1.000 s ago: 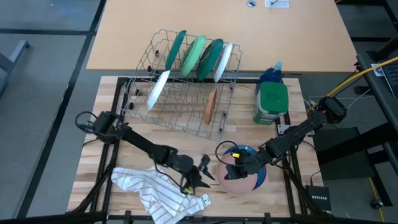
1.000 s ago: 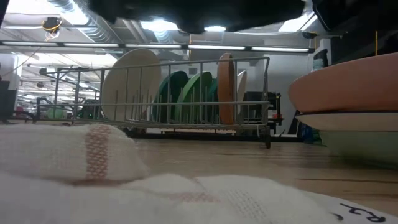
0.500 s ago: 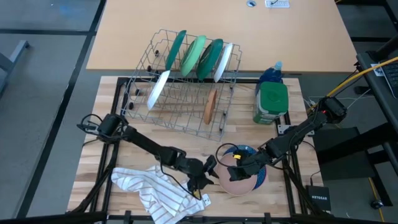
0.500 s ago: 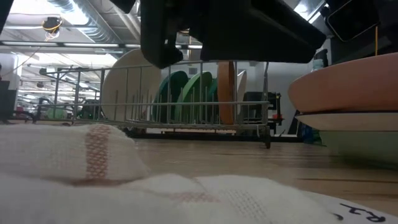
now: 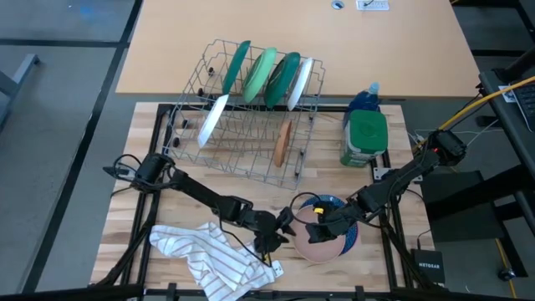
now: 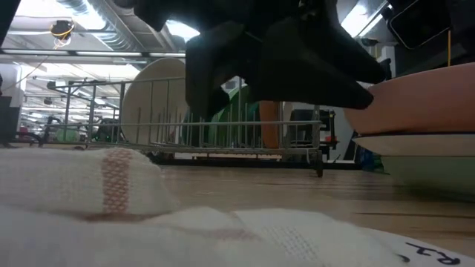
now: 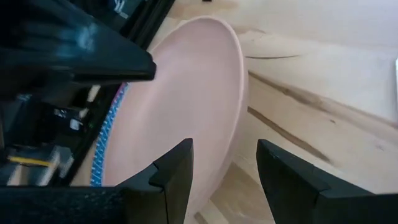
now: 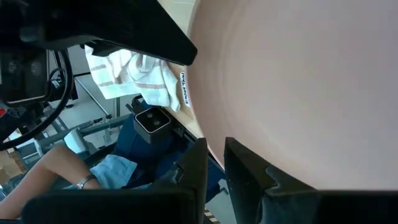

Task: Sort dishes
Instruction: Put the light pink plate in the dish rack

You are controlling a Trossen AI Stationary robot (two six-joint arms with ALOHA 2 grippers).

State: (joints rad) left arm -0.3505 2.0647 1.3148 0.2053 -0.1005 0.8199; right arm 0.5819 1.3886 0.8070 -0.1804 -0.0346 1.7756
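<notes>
A pink plate [image 5: 316, 247] lies on top of a blue bowl [image 5: 349, 237] and a white bowl [image 6: 427, 152] near the table's front right. My right gripper [image 5: 321, 229] is shut on the plate's near rim. My left gripper [image 5: 282, 232] is open at the plate's left rim [image 7: 238, 118], one finger on each side; I cannot tell whether they touch. In the wire rack [image 5: 251, 159] stand dark green [image 5: 236, 67], light green [image 5: 261, 73], white [image 5: 214, 121] and tan-brown [image 5: 284, 142] dishes. My right gripper pinches the pink plate's rim [image 8: 227, 140] between its two fingers, which stand close together. The fingers come slanting down from the table's right. The plate rests on the bowls beneath it.
A white striped cloth [image 5: 209, 259] lies at the near edge, left of the stack and under my left arm. A green-lidded container [image 5: 365, 138] and a blue bottle [image 5: 365, 100] stand at the rack's right. Bare wood shows between the rack and the stack.
My left gripper has moved toward the table's right and slightly down to the pink plate's left rim, rolling about its own line as it went; it stays open. The plate and my right gripper have kept their place.
</notes>
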